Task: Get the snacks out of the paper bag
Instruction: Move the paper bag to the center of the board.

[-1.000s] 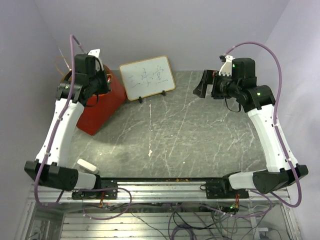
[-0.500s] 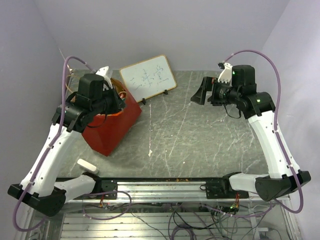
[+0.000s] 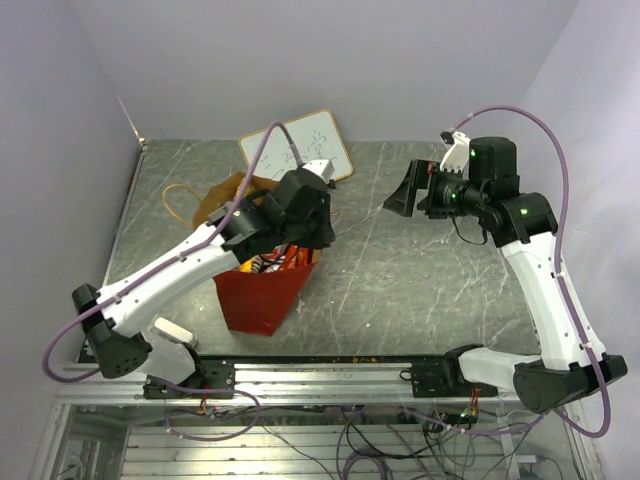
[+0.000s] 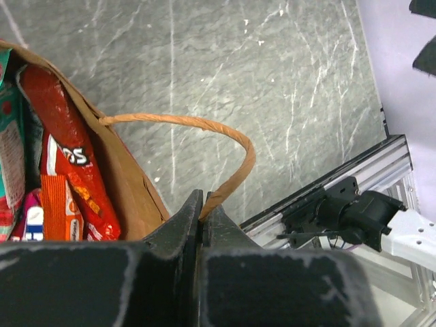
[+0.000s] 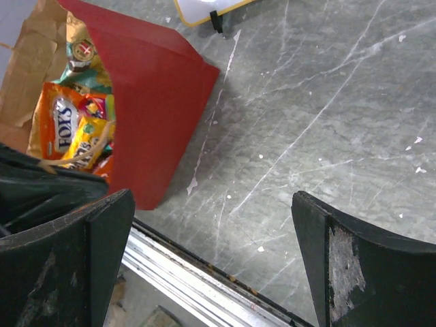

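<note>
While my left gripper's (image 4: 203, 211) pinching the handle (image 4: 204, 126), the snacks (image 5: 68, 133) are all sitting in the paper bag (image 3: 262, 295). My right gripper's (image 5: 212, 218) hanging spread.

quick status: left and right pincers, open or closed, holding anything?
Left pincer: closed on the tan twisted-paper loop handle of the tall red paper carrier bag.
Right pincer: open, holding nothing.
</note>
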`<state>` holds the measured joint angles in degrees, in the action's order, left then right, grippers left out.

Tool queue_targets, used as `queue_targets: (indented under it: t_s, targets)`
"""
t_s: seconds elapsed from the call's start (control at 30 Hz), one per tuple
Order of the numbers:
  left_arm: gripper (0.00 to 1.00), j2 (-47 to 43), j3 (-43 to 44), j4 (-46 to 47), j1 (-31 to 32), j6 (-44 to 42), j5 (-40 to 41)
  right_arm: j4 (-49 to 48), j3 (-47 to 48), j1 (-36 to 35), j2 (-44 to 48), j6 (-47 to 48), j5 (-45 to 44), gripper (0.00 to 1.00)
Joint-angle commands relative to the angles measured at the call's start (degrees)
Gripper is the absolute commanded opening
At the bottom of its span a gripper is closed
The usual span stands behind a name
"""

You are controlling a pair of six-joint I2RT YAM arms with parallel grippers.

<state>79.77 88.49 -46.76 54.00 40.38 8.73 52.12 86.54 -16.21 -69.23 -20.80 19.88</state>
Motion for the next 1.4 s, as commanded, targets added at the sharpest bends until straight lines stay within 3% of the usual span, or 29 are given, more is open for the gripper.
queue_targets:
  t_s: [0.0, 0.13, 0.33, 0.4, 0.53, 0.6, 0.77, 0.97, 1.13, 1.27, 1.37]
  targets:
    - [0.08, 1.58, 4.24, 10.91, 1.03, 1.58, -0.72, 1.76, -0.64, -0.32, 1.76, -1.16, -1.5, 1.0]
    - [0.18, 4.1, 7.54, 9.36, 1.04, 0.07, -1.41, 1.54, -1.0, -0.32, 1.48, -2.61, -0.78, 1.0]
    - [0.55, 1.98, 10.04, 2.3, 0.96, -2.33, -0.12, -2.34, -2.05, -0.47, -0.6, -4.17, 7.21, 1.0]
    - [0.63, 0.31, 10.59, 0.23, 0.75, -3.6, -0.5, -4.52, -2.65, -1.24, -1.08, -4.94, 9.01, 1.0]
    - [0.87, -2.42, 13.2, -6.22, -1.78, -6.0, -1.76, -6.77, -1.8, -6.02, -3.77, -6.52, 9.79, 1.0]
    - [0.91, -3.04, 15.44, -9.96, -4.5, -7.6, -2.97, -7.51, -1.0, -9.57, -5.39, -7.71, 8.83, 1.0]
    - [0.94, -2.97, 22.18, -18.35, -15.43, -12.26, -3.89, -6.58, 2.33, -19.72, -9.66, -11.16, 2.46, 1.0]
    - [0.91, -1.84, 29.28, -25.29, -27.5, -12.94, 5.66, -6.41, 5.26, -23.9, -12.98, -14.01, -0.1, 1.0]
    - [0.91, -5.22, 26.39, -26.45, -33.32, -8.42, 13.82, -3.3, 7.68, -24.67, -14.83, -14.35, -2.13, 1.0]
    - [0.91, -12.28, 19.21, -23.53, -34.1, -4.52, 18.67, 0.24, 9.27, -24.93, -15.86, -14.43, -5.8, 1.0]
    - [0.93, -16.25, 13.97, -24.79, -34.13, -0.74, 23.99, 0.13, 8.68, -25.05, -16.02, -14.3, -7.24, 0.92]
